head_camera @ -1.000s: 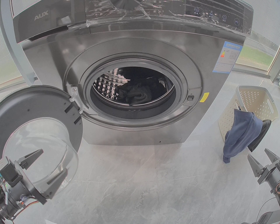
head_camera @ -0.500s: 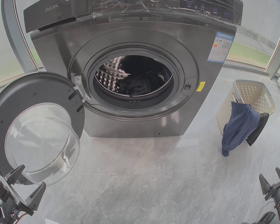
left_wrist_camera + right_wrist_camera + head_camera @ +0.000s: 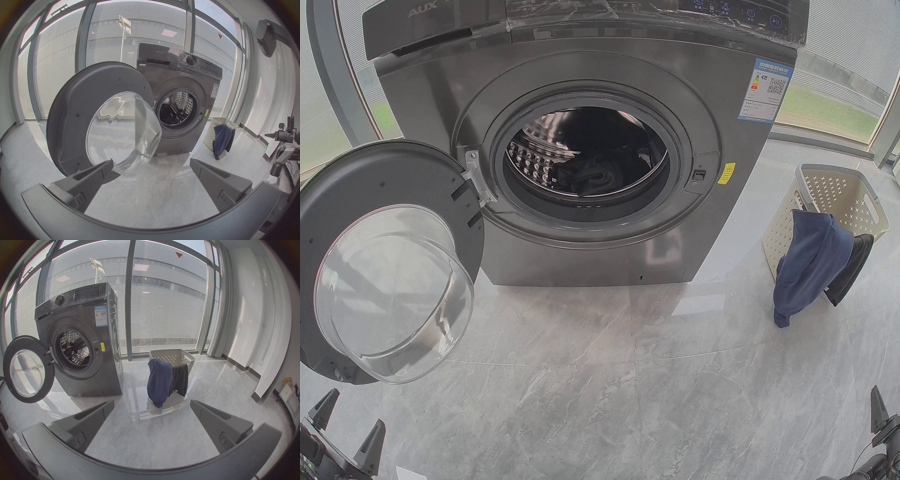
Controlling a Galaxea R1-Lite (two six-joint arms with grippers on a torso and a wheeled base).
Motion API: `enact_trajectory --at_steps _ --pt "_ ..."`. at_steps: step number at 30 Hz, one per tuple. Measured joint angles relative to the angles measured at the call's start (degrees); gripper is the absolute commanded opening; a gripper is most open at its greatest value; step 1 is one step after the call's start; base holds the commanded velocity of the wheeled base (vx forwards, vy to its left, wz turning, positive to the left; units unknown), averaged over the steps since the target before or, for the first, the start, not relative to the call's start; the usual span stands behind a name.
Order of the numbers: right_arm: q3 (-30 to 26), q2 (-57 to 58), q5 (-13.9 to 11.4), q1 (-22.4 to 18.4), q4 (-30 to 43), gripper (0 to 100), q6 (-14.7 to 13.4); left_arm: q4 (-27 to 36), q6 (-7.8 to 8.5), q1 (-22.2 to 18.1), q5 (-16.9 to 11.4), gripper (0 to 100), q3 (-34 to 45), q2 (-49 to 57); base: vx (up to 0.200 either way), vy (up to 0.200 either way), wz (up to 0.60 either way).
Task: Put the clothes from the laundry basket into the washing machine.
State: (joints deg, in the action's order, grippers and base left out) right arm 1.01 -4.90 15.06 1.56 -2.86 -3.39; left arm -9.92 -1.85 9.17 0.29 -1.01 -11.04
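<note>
Since a second ago the head camera has drawn back from the washing machine, and both arms have dropped toward the bottom corners of the head view.

In the head view, the left end effector sits at the lower left corner, just below the rim of the open door, which is swung wide to the left. The right end effector is at the lower right edge. Dark clothes lie in the drum. The laundry basket stands on the floor to the machine's right, apart from it. A blue garment hangs over its near rim, with a black garment just beside it. Broad bare floor lies between the machine's front and both arms.

In the left wrist view, the left end effector is released, its fingers wide apart and empty, with the door's edge close ahead.

In the right wrist view, the right end effector is released and empty, with the basket ahead across open floor.
</note>
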Motion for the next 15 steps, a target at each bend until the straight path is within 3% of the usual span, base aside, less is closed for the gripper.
enact_trajectory --at_steps 3,6,11,13,15 --pt "0.00 1.51 -7.27 -2.05 0.46 100 0.63 2.35 0.44 -1.38 -1.29 100 0.00 2.23 0.000 0.000 0.00" --pt "0.00 2.67 -11.69 -2.24 1.04 100 1.23 4.24 0.71 -2.30 -1.35 100 0.00 3.69 0.000 0.000 0.00" --pt "0.00 3.64 -12.00 -1.85 1.54 100 2.46 6.73 0.00 -4.05 4.17 100 0.00 5.23 0.000 0.000 0.00" --pt "0.00 3.85 -12.71 -1.66 1.85 100 2.73 8.03 0.55 -5.29 4.63 100 0.00 6.08 0.000 0.000 0.00" --pt "0.02 3.97 -13.09 -1.56 2.22 100 2.96 9.17 1.06 -6.47 3.23 100 0.00 7.13 0.000 0.000 0.00"
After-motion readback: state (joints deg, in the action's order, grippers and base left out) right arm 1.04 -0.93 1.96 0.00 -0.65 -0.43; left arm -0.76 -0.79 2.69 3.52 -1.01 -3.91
